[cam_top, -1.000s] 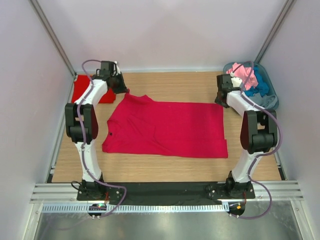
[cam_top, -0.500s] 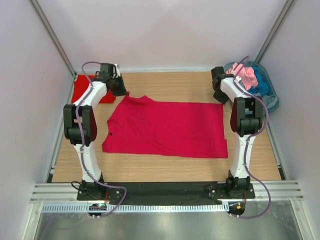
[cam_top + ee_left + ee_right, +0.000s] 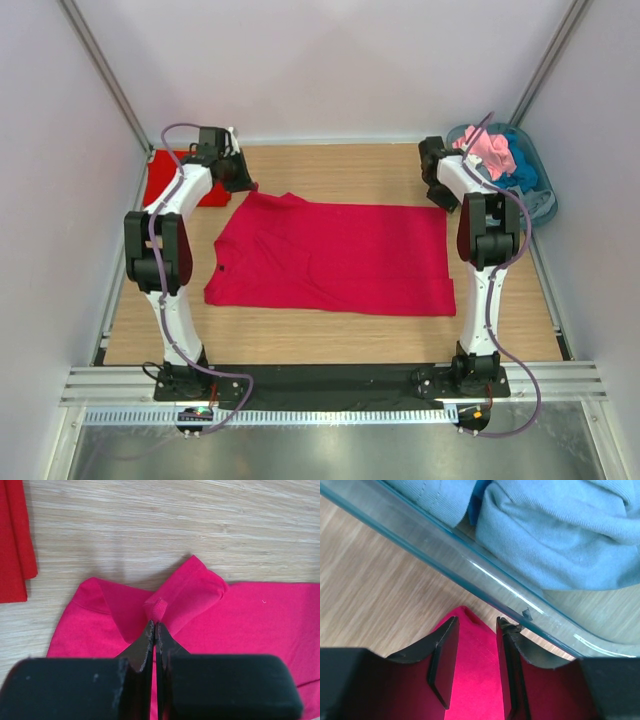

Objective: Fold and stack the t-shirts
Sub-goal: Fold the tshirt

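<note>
From above: the crimson shirt (image 3: 330, 258) lies spread flat across the middle of the tabletop (image 3: 330, 335), collar end towards the left edge. The left gripper (image 3: 240, 181) is holding up its far-left corner, by the sleeve. The right gripper (image 3: 438, 192) sits at the shirt's far-right corner. In the far-left corner of the tabletop a scarlet shirt (image 3: 168, 181) lies folded. In the far-right corner stands the tub (image 3: 541, 186), with a pink shirt (image 3: 489, 150), a blue shirt (image 3: 519, 171) and a grey shirt (image 3: 540, 206) heaped inside.

Over to the left wrist: the left gripper (image 3: 155, 626) has its fingers pressed together, pinching a small peak of the crimson shirt (image 3: 240, 625). The cloth around the pinch is lifted into a fold, the sleeve edge curled over. The scarlet shirt (image 3: 12, 540) shows at the left, apart from it on the bare wood.

Now the right wrist: the right gripper (image 3: 477, 624) has its fingers (image 3: 444, 660) parted by a narrow gap, gripping nothing. The corner of the crimson shirt (image 3: 472, 670) lies flat on the wood in that gap. Just beyond the tips runs the tub's clear wall (image 3: 470, 565), and the grey shirt (image 3: 560, 540) is bunched behind it.
</note>
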You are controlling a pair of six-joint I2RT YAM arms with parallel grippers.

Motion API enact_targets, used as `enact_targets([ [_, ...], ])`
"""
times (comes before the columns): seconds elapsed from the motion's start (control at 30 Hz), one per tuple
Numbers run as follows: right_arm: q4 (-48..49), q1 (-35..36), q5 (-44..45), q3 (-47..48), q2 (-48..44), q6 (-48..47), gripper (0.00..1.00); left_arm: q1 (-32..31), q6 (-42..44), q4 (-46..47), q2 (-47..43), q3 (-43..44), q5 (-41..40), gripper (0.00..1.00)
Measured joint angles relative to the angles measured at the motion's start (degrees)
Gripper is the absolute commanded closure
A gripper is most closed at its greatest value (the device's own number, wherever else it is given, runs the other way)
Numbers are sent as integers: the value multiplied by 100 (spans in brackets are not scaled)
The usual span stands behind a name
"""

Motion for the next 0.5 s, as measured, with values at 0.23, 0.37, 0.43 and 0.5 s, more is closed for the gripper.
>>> enact_targets([
  [0.23,212,0,0,0,2,-20,57,0,2,4,2,0,0,100],
  [0.37,310,0,-2,2,33,-22,57,0,4,4,2,0,0,100],
  [0.43,315,0,-4,13,94,-20,57,0,4,4,0,0,-2,100],
  [0.5,313,0,-4,22,192,-15,57,0,0,4,0,0,-2,100],
])
